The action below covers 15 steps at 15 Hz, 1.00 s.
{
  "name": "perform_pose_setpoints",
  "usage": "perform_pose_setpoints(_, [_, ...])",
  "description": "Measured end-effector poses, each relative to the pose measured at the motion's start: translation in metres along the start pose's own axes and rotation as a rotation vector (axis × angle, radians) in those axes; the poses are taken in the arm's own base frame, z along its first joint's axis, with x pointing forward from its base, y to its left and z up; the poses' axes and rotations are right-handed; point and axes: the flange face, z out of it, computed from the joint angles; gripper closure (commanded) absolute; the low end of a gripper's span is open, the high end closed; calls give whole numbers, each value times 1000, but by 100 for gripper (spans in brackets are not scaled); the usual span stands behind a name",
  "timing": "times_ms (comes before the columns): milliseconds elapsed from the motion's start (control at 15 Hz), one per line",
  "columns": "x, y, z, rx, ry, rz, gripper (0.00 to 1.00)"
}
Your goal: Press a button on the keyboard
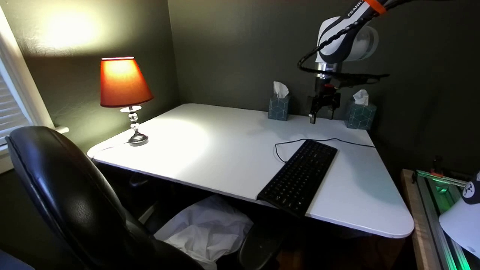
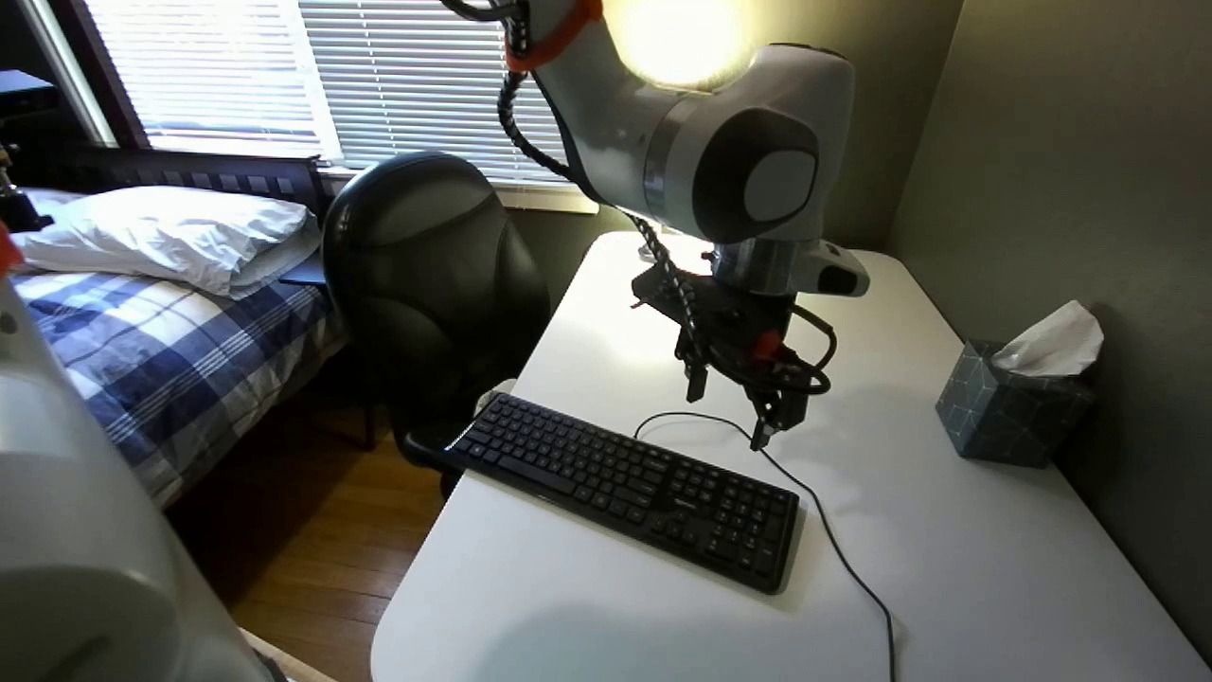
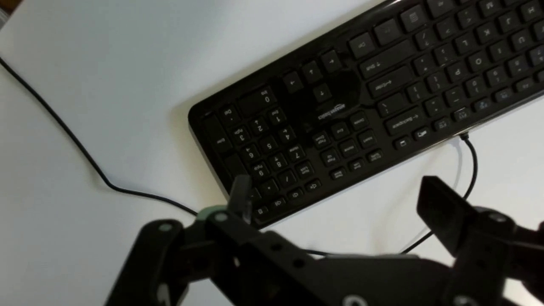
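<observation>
Black, the keyboard [image 2: 625,488] lay on the worktop [image 1: 225,137], one end at its edge. Above the worktop hung the tool [image 3: 335,183], fingers [image 3: 443,212] spread; a clean press likely called for closing them, then lowering gently onto one key [image 3: 268,145].

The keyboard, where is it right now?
In an exterior view, the black computer keyboard lies on the right half of the white desk, below the open gripper in the picture, its near end at the desk's edge.
</observation>
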Motion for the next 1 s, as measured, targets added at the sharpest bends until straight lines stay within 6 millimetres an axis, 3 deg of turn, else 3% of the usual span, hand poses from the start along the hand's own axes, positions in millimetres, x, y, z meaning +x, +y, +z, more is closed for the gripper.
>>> perform_pose_setpoints(267, [7,8,16,-13,-28,17,2])
perform_pose_setpoints(333, [9,9,19,-16,-34,20,18])
perform_pose_setpoints(400, [10,10,23,-19,-41,23,26])
perform_pose_setpoints(533, [14,12,31,-26,-53,27,38])
perform_pose_setpoints(1000, [28,15,53,-48,-86,31,93])
